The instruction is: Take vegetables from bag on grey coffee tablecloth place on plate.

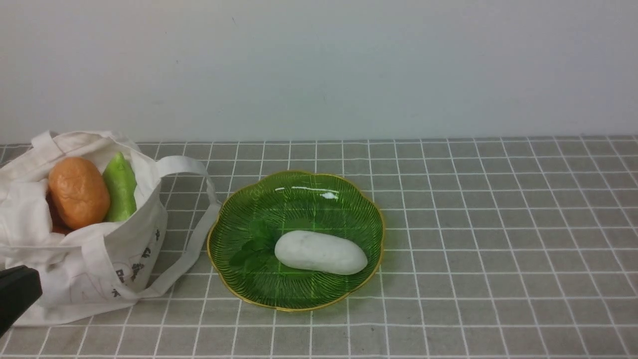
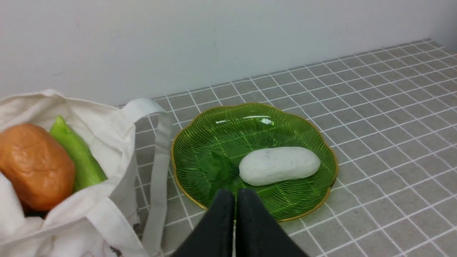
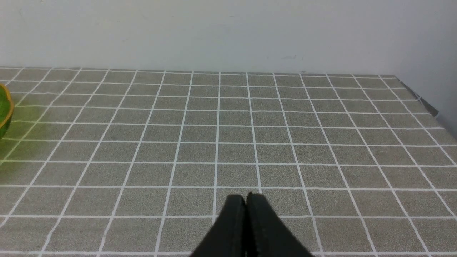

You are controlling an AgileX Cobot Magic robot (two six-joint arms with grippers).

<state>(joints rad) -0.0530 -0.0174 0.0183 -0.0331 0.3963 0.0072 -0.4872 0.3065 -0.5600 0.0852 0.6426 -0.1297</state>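
Front view: white veg lies on plate, leaves toward bag. Bag sits just left of plate on tablecloth, w/ orange-brown veg and light-green veg inside. Left pincer: pressed together, empty, by the bag. Right pincer: pressed together, empty, right of plate.

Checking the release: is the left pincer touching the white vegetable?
Apart. Front view: left pincer by the bag, white vegetable far off on the plate.
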